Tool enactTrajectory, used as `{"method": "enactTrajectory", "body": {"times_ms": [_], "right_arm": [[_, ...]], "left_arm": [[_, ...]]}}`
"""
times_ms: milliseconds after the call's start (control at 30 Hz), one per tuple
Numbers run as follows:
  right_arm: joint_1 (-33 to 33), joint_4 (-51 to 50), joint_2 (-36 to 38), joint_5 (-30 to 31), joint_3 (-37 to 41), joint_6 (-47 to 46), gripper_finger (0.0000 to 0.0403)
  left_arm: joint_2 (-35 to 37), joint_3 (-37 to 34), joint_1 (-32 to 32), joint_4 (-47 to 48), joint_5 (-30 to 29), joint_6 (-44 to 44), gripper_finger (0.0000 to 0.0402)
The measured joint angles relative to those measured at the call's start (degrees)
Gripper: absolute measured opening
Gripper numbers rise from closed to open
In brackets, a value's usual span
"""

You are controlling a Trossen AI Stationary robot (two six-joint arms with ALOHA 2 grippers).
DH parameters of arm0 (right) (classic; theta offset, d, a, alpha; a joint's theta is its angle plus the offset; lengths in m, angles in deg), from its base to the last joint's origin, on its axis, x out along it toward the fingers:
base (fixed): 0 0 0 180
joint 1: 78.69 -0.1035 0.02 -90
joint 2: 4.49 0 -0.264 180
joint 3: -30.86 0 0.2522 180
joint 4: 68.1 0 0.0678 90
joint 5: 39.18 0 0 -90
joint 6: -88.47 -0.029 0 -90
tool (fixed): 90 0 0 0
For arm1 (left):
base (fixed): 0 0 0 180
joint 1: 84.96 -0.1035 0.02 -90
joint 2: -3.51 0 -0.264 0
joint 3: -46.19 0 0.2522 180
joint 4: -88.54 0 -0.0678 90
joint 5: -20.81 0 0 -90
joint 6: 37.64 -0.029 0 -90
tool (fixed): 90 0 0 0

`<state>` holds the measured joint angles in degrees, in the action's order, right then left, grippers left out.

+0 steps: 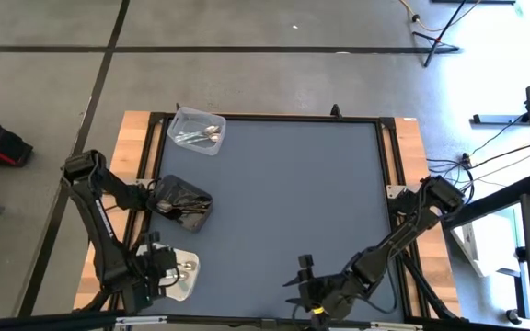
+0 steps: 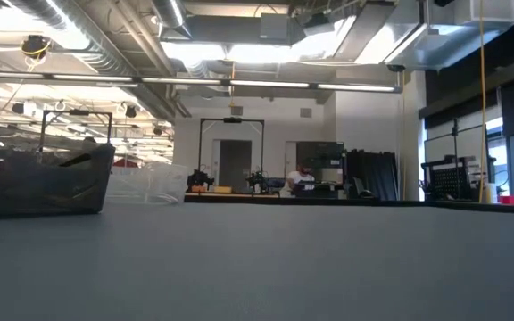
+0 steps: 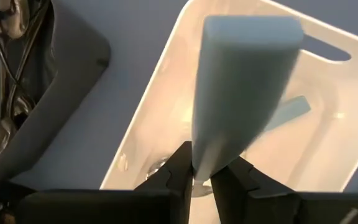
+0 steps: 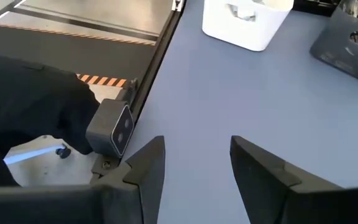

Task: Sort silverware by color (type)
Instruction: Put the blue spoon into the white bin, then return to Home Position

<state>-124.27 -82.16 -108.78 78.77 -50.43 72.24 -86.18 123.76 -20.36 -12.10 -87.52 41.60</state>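
While the left gripper (image 3: 202,177) is hanging over the white tray (image 1: 190,287) at the table's near-left corner, its fingers (image 3: 178,171) are clenching the narrow end of a pale flat piece (image 3: 241,93) (a utensil handle by the look, though I cannot tell for sure). That piece is standing up out of the pinch, w/ its broad end pointing away over the tray's inside. Two silver spoons are lying in the tray, just beside the gripper.

Rest of the silverware is sitting in two other containers along the left side. Dark utensils (image 1: 180,196) are lying in the dark tub (image 1: 202,213), approx. mid-way up the left edge, and silver spoons (image 1: 202,138) are lying in the clear tub (image 1: 184,118) at the far-left corner. From table height the dark tub is showing at the left, w/ the clear tub behind it.

Right gripper (image 4: 194,168) is waiting low by the table's near edge, about centre, well apart from all three containers; its fingers are standing wide and gripping nothing. Grey table top (image 1: 302,193) between the arms is carrying no utensils.
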Motion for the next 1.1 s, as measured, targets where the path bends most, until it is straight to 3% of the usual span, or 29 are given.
{"method": "enactTrajectory", "body": {"times_ms": [300,433,533,767,900,1100], "right_arm": [[-0.1,0.3,0.0,-0.4,0.0,-0.5,0.0172],[0.2,0.2,0.0,0.0,0.0,-0.5,0.0172],[0.3,0.0,0.0,0.0,0.0,-0.3,0.0172],[0.2,-4.8,0.5,-1.8,0.0,-0.2,0.0166],[0.2,-8.2,3.0,-3.5,0.0,0.3,0.0135],[1.2,-9.3,9.0,-2.5,4.5,2.8,0.0059]], "left_arm": [[0.2,0.0,-0.9,-1.1,4.6,2.9,0.0115],[2.0,0.0,-0.9,-1.8,6.8,2.9,0.0127],[4.1,0.0,-0.9,-3.9,3.4,2.9,0.0128],[9.5,0.0,-2.3,-7.3,-12.9,-2.1,0.0128],[11.1,0.0,-5.7,-11.3,-18.2,-11.2,0.0128],[11.3,0.0,-13.9,-20.8,-18.6,-31.3,0.0128]]}}
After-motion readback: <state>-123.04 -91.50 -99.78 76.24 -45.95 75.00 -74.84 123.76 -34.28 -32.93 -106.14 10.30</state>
